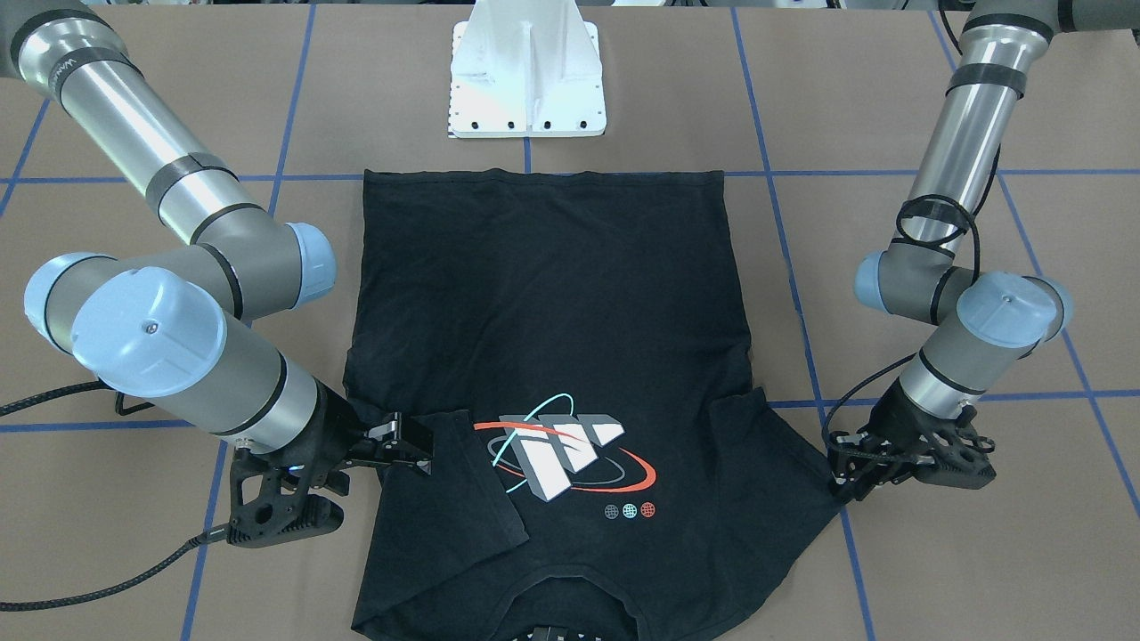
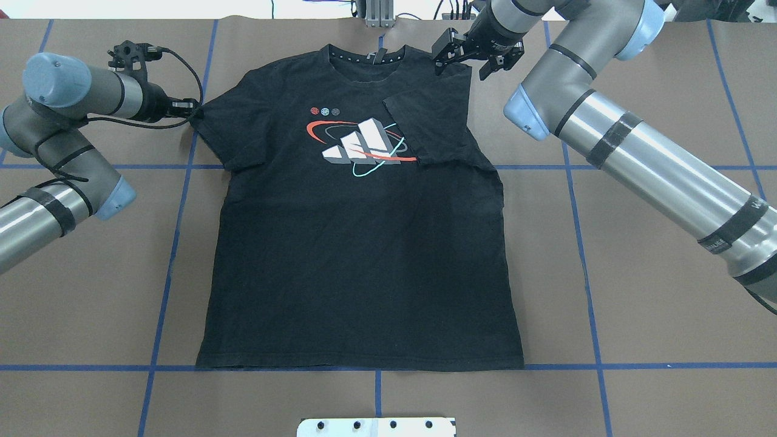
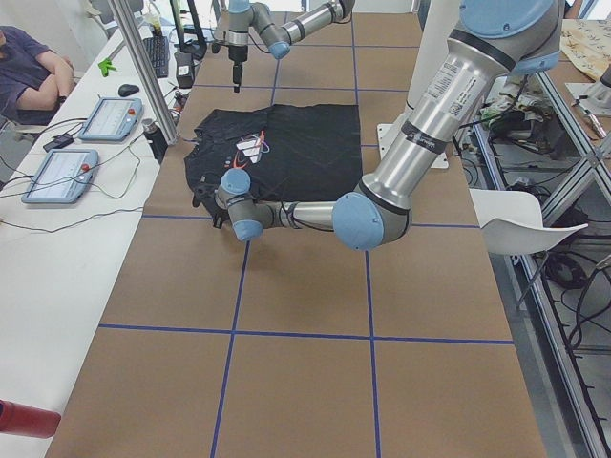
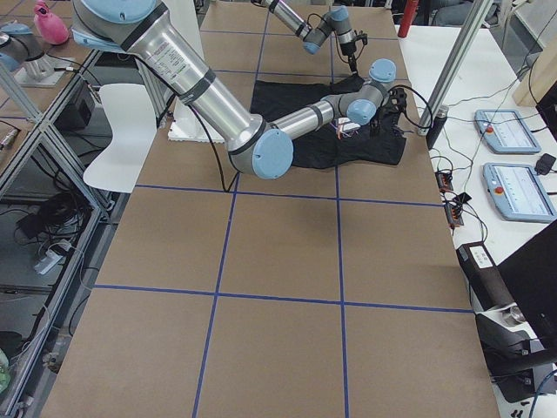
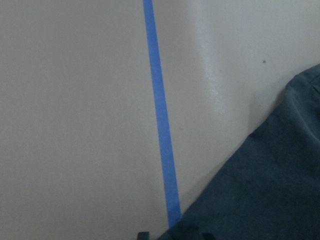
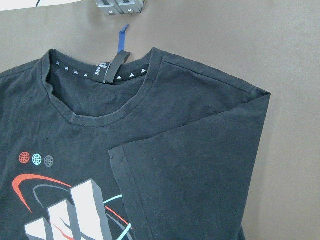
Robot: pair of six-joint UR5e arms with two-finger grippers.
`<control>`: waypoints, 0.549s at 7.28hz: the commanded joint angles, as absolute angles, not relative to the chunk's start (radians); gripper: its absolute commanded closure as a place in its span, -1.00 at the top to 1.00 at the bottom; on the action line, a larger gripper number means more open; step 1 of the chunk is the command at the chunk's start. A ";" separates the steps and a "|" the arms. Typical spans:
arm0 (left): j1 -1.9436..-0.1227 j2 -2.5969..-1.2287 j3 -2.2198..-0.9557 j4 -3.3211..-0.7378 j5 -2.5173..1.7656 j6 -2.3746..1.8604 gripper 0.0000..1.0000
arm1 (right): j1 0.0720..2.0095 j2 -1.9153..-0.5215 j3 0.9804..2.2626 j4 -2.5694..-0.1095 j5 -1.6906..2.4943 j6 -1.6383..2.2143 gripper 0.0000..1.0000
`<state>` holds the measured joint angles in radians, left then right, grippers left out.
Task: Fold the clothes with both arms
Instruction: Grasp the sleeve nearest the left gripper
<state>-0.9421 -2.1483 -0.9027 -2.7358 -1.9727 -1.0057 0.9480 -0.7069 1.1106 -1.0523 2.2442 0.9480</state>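
The black T-shirt [image 2: 358,261] lies flat on the brown table, print [image 2: 358,145] facing up and collar toward the far edge. Its sleeve on my right side [image 2: 437,127] is folded inward over the chest, touching the print's edge. My right gripper [image 2: 470,57] hovers open just above that shoulder with nothing in it; the right wrist view looks down on the collar and the folded sleeve [image 6: 190,185]. My left gripper [image 2: 189,109] sits low at the tip of the other sleeve [image 1: 802,454], closing on its edge. Dark fabric [image 5: 270,190] fills the lower right of the left wrist view.
The white pedestal base [image 1: 525,80] stands just behind the shirt's hem. Blue tape lines [image 2: 170,255] grid the tabletop. A metal bracket [image 6: 122,6] sits past the collar. A seated person [image 3: 29,67] and tablets [image 3: 72,172] are at a side desk.
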 commanded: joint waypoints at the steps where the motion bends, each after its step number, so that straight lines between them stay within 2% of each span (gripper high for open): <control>1: -0.939 -2.151 -0.907 -2.734 -1.979 -1.009 -1.00 | 0.948 -0.707 1.111 -1.052 2.244 0.948 0.99; 4: -0.956 -2.151 -0.939 -2.700 -2.015 -1.011 -1.00 | 0.948 -0.707 1.112 -1.051 2.244 0.946 0.99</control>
<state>-0.9462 -2.1512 -0.9200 -2.7095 -1.9906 -1.0103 0.9480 -0.7072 1.1115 -1.0517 2.2442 0.9477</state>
